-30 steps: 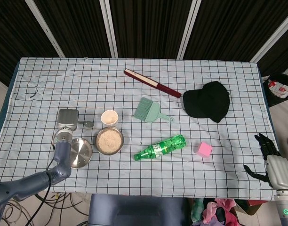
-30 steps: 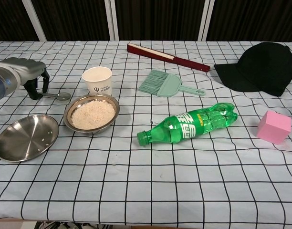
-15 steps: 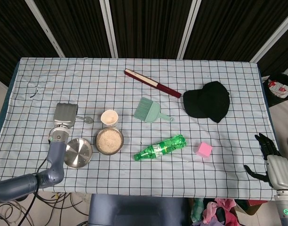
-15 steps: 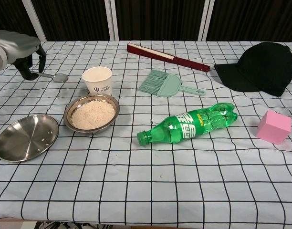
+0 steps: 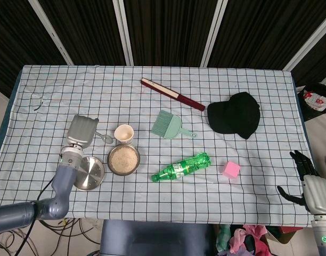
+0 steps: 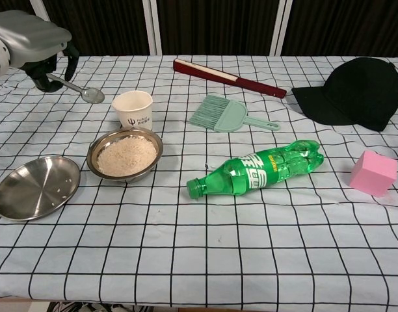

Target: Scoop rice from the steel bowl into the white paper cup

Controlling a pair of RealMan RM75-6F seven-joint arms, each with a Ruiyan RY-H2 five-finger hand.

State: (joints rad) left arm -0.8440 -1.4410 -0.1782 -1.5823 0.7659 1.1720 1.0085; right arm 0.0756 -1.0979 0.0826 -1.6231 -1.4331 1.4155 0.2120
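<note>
**A:** So, reading left to right: the left hand is up at the far left of the table, fingers closed round the handle of a spoon. The spoon is off the cloth, its bowl tilted down toward the right and hanging just beside the white paper cup. Looks empty to me.

**B:** Agreed, no rice on it that I can see. Below the hand there's a flat steel lid with a few stray grains on it, and right beside that is the steel bowl, full of rice, sitting just in front of the cup and nearly touching it.

**A:** So I'd call this the approach to a scoop: spoon in hand, nothing loaded. Next move probably needs the spoon brought down and toward the robot, past the cup rim and into the rice, then leveled so it doesn't spill on the short hop back to the cup.

**B:** Cup's light and the spoon is right by it, so knocking it over is the risk I'd watch. Rest of the table is just clutter: green brush, folded red fan, green bottle, black cap, pink cube.

**A:** And the right hand?

**B:** Parked off the right table edge in the head view, holding nothing, fingers spread apart.
</note>
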